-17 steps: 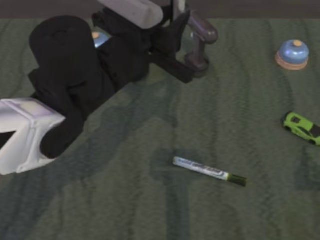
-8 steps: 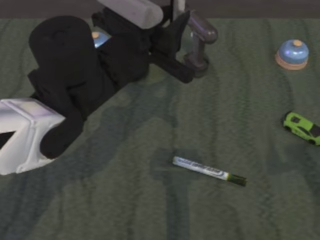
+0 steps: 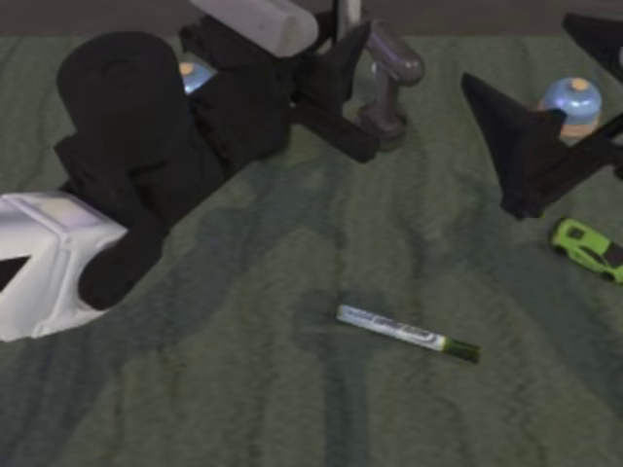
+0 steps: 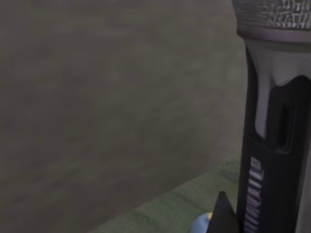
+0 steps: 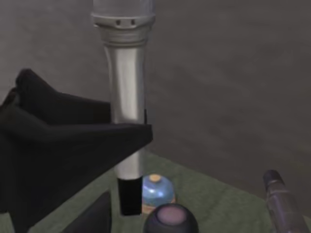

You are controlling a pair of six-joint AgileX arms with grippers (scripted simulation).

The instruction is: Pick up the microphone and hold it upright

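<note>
The microphone (image 3: 387,88) stands upright above the table's far middle, mesh head up, with my left gripper (image 3: 365,102) shut on its handle. The left wrist view shows its black handle and silver mesh head (image 4: 272,121) close beside one black fingertip (image 4: 223,213). From the right wrist view the microphone (image 5: 125,97) rises vertically out of the left gripper's black fingers (image 5: 73,141). My right gripper (image 3: 516,49) hovers open at the far right, apart from the microphone and holding nothing.
A white-and-green marker (image 3: 409,333) lies near the table's middle. A green toy car (image 3: 587,248) and a blue bell (image 3: 569,102) sit at the right. Another blue bell (image 5: 156,191), a dark purple hammer-shaped object and a grey cylinder (image 5: 282,204) stand behind the microphone.
My right gripper has come into the top view from the right, fingers spread. The left arm and the microphone have not moved.
</note>
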